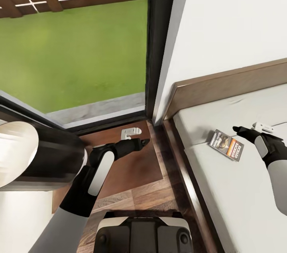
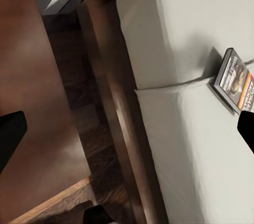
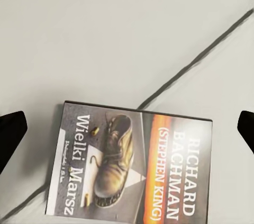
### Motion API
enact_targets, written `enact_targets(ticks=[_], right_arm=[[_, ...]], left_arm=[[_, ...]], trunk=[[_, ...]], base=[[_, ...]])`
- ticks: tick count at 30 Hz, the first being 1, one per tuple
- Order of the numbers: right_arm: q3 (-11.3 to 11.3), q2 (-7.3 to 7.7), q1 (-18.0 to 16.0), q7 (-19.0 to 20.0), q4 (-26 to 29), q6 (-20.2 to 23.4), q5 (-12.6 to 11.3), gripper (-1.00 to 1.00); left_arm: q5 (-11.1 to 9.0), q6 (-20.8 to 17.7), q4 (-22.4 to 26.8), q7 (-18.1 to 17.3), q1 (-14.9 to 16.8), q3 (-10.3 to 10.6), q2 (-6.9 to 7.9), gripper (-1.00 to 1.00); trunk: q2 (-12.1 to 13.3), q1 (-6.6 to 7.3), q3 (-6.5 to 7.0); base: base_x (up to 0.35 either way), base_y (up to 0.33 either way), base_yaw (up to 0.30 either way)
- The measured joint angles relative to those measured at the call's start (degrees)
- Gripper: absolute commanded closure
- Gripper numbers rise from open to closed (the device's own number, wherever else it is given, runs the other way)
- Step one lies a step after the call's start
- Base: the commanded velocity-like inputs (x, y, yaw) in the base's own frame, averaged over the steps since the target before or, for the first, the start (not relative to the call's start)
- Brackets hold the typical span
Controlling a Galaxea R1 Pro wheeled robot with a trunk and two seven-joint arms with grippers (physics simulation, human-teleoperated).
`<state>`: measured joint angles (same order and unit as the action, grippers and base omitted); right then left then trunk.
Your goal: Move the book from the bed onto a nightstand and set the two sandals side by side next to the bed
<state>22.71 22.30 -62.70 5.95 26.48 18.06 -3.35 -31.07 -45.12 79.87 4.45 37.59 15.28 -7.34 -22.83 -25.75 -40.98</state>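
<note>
Here, my right claw [image 1: 239, 129] hangs spread over the book [image 1: 226, 145] on the bed [image 1: 239, 205]; next I must lower and pinch it.

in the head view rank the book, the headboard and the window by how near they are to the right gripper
1. The book, flat on the bed, just left of the right gripper.
2. The headboard, beyond the gripper along the wall.
3. The window, farthest, across the room's corner to the left.
</note>
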Motion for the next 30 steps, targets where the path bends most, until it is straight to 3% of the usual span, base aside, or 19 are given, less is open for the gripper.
enact_targets(ticks=[8,12,20,30], right_arm=[[-0.98,0.11,-0.84,-0.02,-0.13,5.07,0.04,-1.00],[-1.19,0.13,-3.37,-0.05,-0.68,7.17,0.06,-1.00],[-1.22,0.43,-9.95,-0.06,-8.90,7.78,0.50,-1.00],[-1.18,0.46,-11.78,-0.03,-11.08,7.43,0.77,-1.00]], left_arm=[[0.01,0.15,-0.17,0.06,0.00,0.00,-0.03,-1.00],[0.10,0.18,-0.20,0.07,0.00,0.06,-0.03,-1.00],[0.10,0.25,-0.21,0.02,0.00,0.09,-0.03,-1.00],[0.10,0.26,-0.21,0.05,0.00,0.09,-0.03,-1.00]], trunk=[[0.00,0.00,-0.02],[0.00,0.00,-0.02],[0.00,0.00,-0.02],[0.00,0.00,-0.02]], base=[[0.000,0.000,0.000],[0.000,0.000,0.000],[0.000,0.000,0.000],[0.000,0.000,0.000]])
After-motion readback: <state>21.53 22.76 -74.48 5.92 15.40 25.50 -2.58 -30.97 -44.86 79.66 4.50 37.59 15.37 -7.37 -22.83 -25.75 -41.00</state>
